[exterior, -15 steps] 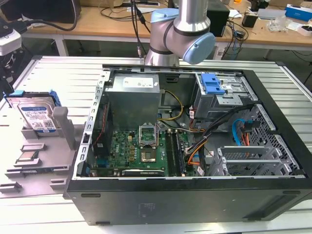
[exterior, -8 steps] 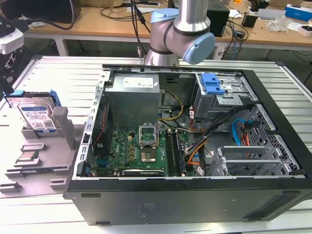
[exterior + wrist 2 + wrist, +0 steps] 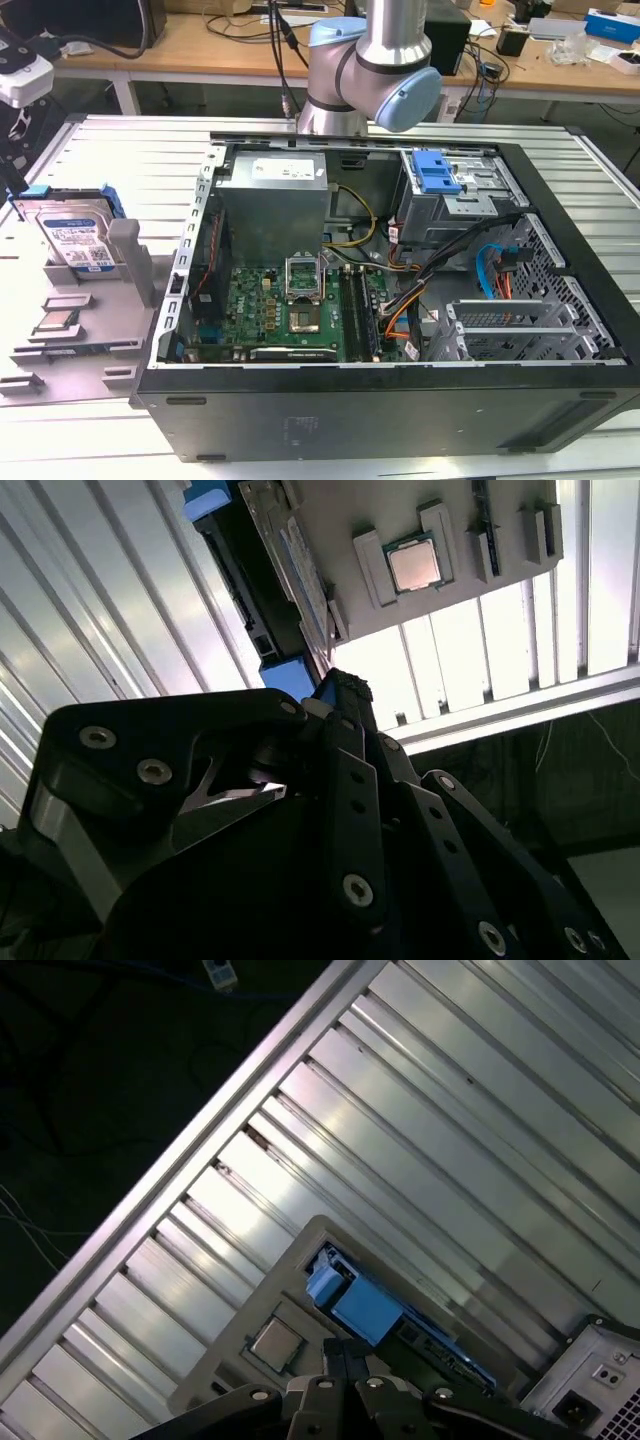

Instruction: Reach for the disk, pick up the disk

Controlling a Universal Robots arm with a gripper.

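Observation:
The disk [image 3: 75, 235], a silver hard drive with a white-and-blue label in a blue bracket, stands tilted on its edge in a grey holder [image 3: 95, 310] on the table, at the exterior view's left. Both wrist views look down past my gripper [image 3: 340, 685] [image 3: 343, 1352] at the holder close by. The disk's blue bracket [image 3: 365, 1310] [image 3: 288, 675] shows just beyond the fingertips. The fingers meet at their tips with nothing between them. The gripper hangs close to the disk and touches nothing.
An open black computer case [image 3: 400, 400] fills the middle of the ribbed metal table [image 3: 120, 150], with a blue-latched drive cage [image 3: 440, 180] inside. A small grey chip [image 3: 413, 563] [image 3: 275, 1343] lies in the holder beside the disk. The arm's base [image 3: 370, 80] stands behind the case.

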